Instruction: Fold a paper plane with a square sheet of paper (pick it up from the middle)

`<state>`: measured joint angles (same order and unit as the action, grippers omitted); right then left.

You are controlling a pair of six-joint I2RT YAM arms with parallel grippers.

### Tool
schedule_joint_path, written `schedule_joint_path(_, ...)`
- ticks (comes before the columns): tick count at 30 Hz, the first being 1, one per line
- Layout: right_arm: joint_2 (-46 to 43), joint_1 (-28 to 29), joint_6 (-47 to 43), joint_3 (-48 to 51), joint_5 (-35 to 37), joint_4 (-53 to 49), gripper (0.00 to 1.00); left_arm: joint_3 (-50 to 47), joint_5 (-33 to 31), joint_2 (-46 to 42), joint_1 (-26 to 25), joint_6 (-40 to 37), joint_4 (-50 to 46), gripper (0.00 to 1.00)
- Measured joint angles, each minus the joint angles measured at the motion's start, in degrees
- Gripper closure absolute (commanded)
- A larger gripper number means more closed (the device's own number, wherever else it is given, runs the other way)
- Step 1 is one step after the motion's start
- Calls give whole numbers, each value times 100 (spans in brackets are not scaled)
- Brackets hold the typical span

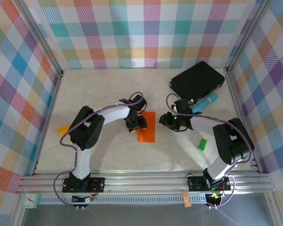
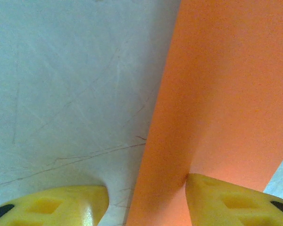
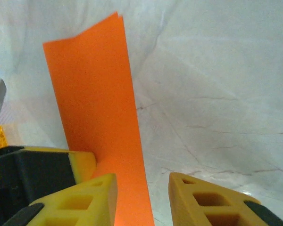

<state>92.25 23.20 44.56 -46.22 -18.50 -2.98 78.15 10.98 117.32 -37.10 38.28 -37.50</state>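
The left arm (image 1: 101,117) is reaching forward and inward, holding the left gripper (image 1: 136,123) low with its jaws standing apart. The right arm (image 1: 228,141) is bending inward, holding the right gripper (image 1: 170,121) low with jaws parted. The grippers are facing each other, near but apart.

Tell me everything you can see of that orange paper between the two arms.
The orange paper is thin, plain and matte, with no marks. It looks folded in half into a narrow rectangle: two layered edges show at one corner. It lies on the pale marbled table, near the middle. The left gripper straddles one long edge, half on the paper, half on the table. The right gripper stands open just beyond the opposite long edge, off the paper.
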Motion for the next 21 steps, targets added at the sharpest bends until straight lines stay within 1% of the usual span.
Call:
schedule_joint_path(4,-289,-129,0,4,282,-109,64,-7,-11,-7,0,-2,-7,50)
schedule_joint_path(9,-306,-212,0,24,372,-168,64,-28,-9,-24,0,-20,11,49)
schedule_joint_path(17,-101,-212,33,31,85,-59,63,-177,-2,-136,2,131,197,48)
schedule_joint_path(21,35,-212,68,31,-96,46,63,-319,7,-225,11,282,380,50)
